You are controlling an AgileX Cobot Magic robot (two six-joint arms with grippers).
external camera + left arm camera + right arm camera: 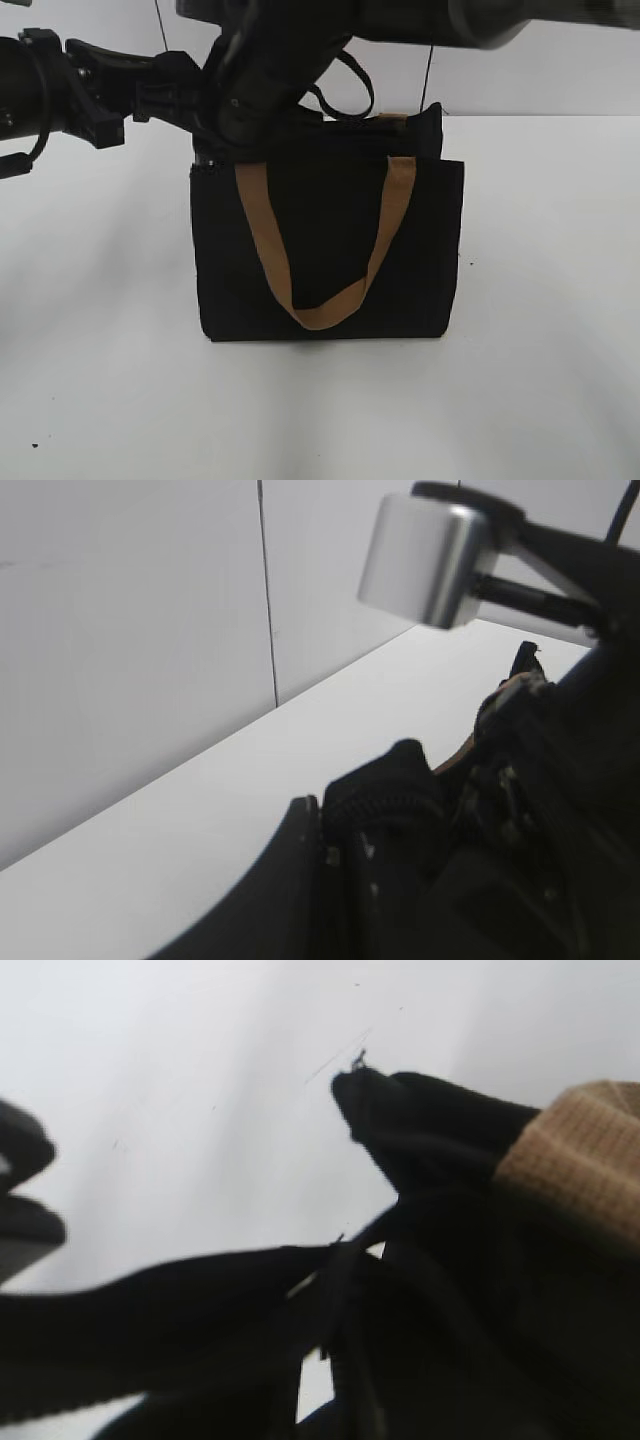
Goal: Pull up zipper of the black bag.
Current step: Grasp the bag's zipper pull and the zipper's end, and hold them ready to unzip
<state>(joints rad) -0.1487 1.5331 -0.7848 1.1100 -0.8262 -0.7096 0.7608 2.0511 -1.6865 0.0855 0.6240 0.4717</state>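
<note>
The black bag stands upright at frame centre on the white table, its tan handle hanging down the front panel. Both arms converge at the bag's top edge, upper left of centre. The zipper cannot be made out. The left end effector is shut; the right one is closing.

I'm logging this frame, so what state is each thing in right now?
black bag: upright on the table, top edge gathered under the arms.
tan handle: front one hangs down in a loop.
zipper: pull tab not visible.
left pincer: at the bag's top left, jaws shut.
right pincer: against the bag's top, jaws closing.
</note>
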